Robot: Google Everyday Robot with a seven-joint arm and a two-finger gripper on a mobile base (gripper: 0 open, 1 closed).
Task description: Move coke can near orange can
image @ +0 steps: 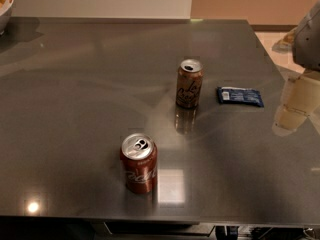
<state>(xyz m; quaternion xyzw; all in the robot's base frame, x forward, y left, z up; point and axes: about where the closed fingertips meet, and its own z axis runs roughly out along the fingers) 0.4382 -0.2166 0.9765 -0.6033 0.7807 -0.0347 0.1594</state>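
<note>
The coke can (139, 163), red with white script and a silver top, stands upright near the table's front edge, left of centre. The orange can (189, 83), brownish-orange with dark lettering, stands upright farther back and to the right, well apart from the coke can. My gripper (296, 104) hangs at the right edge of the view over the table's right side, far from both cans and to the right of the blue packet. It holds nothing that I can see.
A flat blue packet (240, 96) lies just right of the orange can. A white bowl (4, 4) sits at the far left corner. The dark grey table (75, 84) ends at its front edge, just below the coke can.
</note>
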